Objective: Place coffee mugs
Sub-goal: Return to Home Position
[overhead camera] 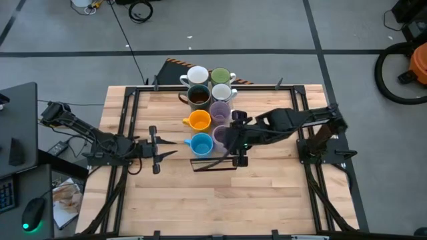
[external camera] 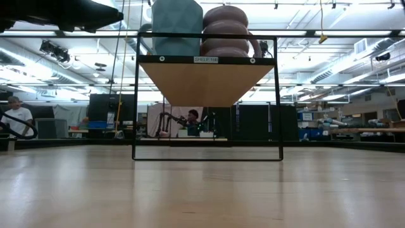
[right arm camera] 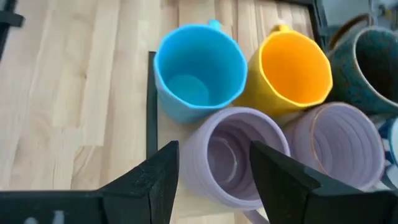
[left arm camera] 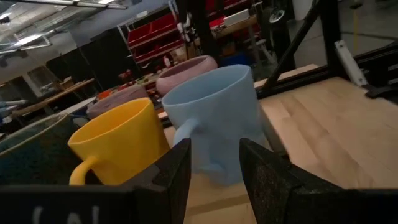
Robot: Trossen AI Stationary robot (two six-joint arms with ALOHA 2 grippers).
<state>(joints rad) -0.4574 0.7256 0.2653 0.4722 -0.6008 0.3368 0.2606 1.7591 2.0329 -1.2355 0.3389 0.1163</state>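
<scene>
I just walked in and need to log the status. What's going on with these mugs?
Eight coffee mugs stand in two rows on a small black-framed shelf in the middle of the table. Neither arm holds anything. The left tool is open beside the blue mug, and the right tool is open above a light purple mug. The placing looks done.

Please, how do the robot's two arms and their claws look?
Both the left arm and the right arm are dark, nearly black, and built of slim jointed links. The left claw and the right claw each carry two flat, matte black fingers with angular tips.
</scene>
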